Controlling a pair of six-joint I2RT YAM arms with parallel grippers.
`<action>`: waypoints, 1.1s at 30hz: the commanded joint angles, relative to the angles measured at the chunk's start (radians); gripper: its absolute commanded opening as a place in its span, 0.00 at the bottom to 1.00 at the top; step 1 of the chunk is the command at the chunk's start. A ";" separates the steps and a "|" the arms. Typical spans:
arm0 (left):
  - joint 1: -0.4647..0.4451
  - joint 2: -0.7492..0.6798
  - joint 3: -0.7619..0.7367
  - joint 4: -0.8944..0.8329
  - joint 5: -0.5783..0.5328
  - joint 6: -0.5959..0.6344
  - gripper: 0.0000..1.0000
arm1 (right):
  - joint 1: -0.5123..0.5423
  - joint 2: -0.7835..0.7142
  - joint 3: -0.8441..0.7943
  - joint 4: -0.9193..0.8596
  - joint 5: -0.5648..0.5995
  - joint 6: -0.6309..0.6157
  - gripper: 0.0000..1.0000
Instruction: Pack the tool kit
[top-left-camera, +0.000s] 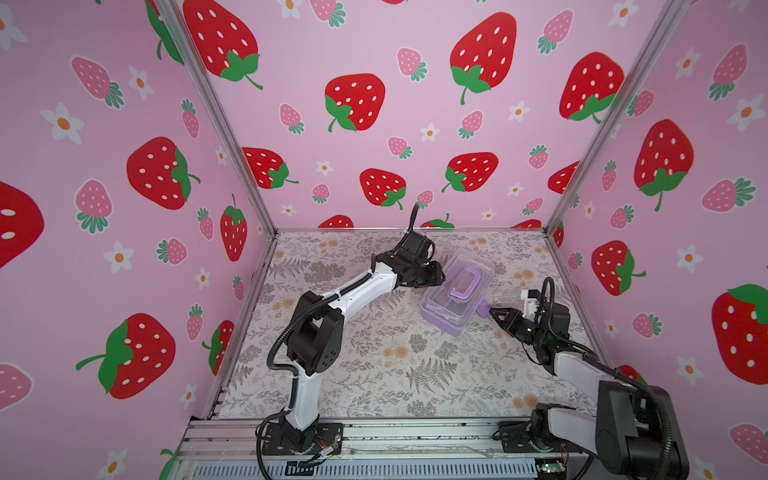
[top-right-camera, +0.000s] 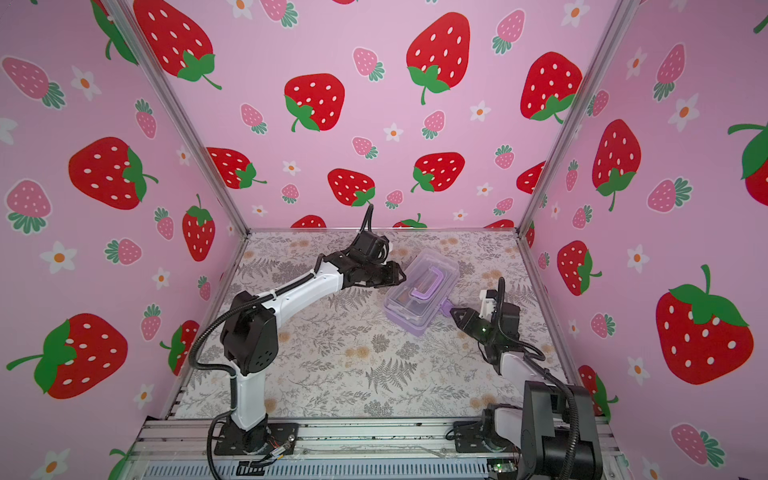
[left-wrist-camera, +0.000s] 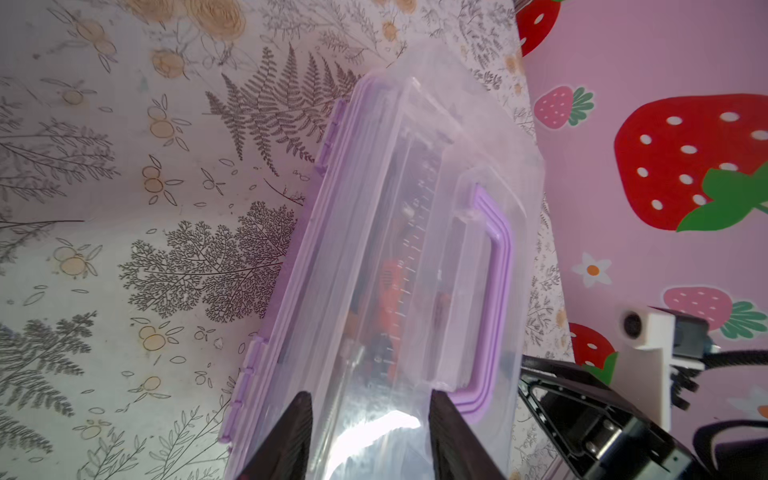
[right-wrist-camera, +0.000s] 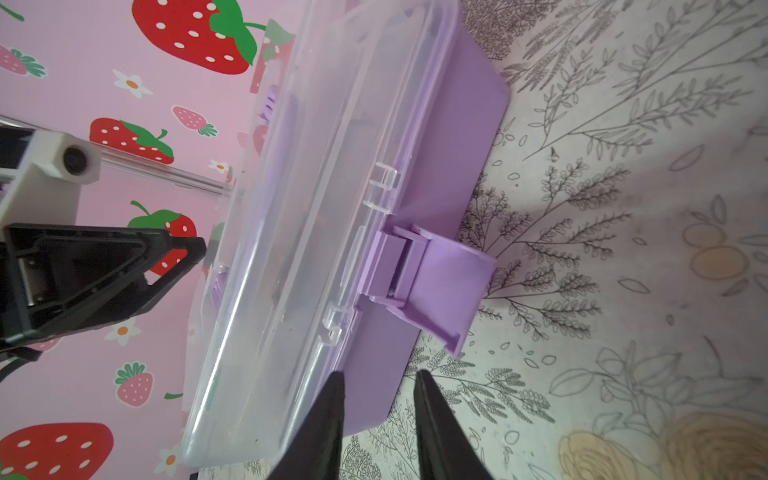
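The left fingers (left-wrist-camera: 286, 444) stand moderately apart with the clear lid showing in the gap between them. Whether they touch the lid cannot be told. The right fingers (right-wrist-camera: 326, 436) leave only a narrow gap with nothing in it. Their tips point at the front wall of the small rectangular lilac plastic box with a clear lid (right-wrist-camera: 316, 208), just beside its lilac latch (right-wrist-camera: 440, 286), which is swung outward away from the lid.

The lid is down on the base, and the lilac handle (left-wrist-camera: 494, 291) lies flat on top. Through the lid an orange shape (left-wrist-camera: 390, 286) shows, too blurred to name.

In both top views the box (top-left-camera: 440, 303) lies askew on the far right-of-centre part of the surface, between the two arms. The left fingers are at its left long side and the right fingers at its near side by the latch (top-left-camera: 482, 309).

The surface (top-left-camera: 374, 365) is covered in a pale sheet printed with grey ferns and tan flowers. Pink walls (top-left-camera: 374, 104) with red and pink strawberries and white flowers close it in on three sides, joined by metal posts (top-left-camera: 224, 124). Both arm bases are bolted to a metal rail (top-left-camera: 415, 432) along the near edge.
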 joint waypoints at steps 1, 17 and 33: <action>0.014 0.030 0.081 -0.003 0.007 0.026 0.52 | -0.005 -0.015 -0.047 0.015 -0.021 0.017 0.26; 0.014 0.016 -0.024 0.112 0.121 -0.048 0.56 | -0.005 -0.039 -0.254 0.417 -0.107 0.304 0.99; -0.106 -0.090 -0.100 0.062 0.063 -0.034 0.57 | -0.057 0.260 -0.324 1.031 -0.029 0.709 0.99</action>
